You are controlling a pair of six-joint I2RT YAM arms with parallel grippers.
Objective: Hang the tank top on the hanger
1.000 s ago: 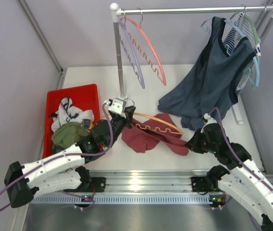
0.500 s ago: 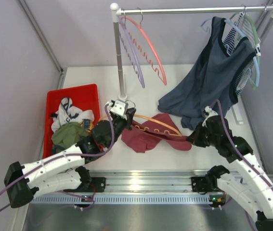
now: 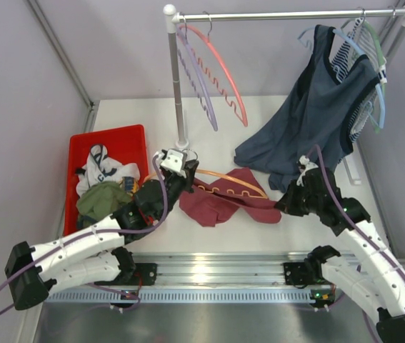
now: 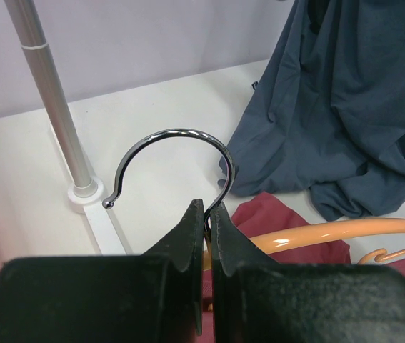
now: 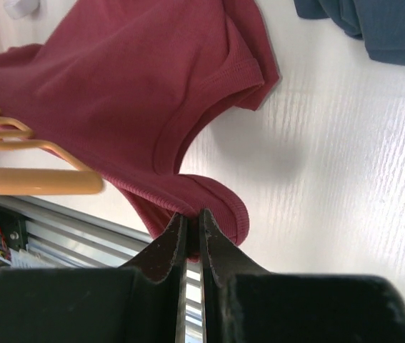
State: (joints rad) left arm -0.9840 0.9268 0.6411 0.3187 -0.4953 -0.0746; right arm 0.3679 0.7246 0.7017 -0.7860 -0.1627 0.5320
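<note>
Top external view shows the tank top (image 3: pixel 220 204) held up off the tabletop (image 3: pixel 209 239) between the two arms. The orange hanger (image 3: pixel 238 180) lies across its upper part, close to the hem of a dark blue top (image 3: pixel 302 128) that hangs from the rail (image 3: pixel 281 13). Whether any part of the hanger already sits inside the cloth cannot be told.

The left gripper (image 4: pixel 208 214) is pressed together on the wire neck just below the metal hook (image 4: pixel 173 134). The right gripper (image 5: pixel 193 218) pinches the stitched edge of a strap loop at the right end of the garment, with only a thin fold of cloth between its tips.

The cloth looks like a soft, thin knit, so it is probably very light and entirely limp. It should sag, fold over itself and stretch a little under pull, and it will not keep an opening shape unaided. The doubled seam along a strap or armhole looks like the best place to hold, being thicker and less likely to slide out than the single-layer body. Such a small bite could slip if tugged hard.

The hanger looks stiff, slim and light. Held only at its neck, it may swing or twist as cloth drags over its curved arm.
</note>
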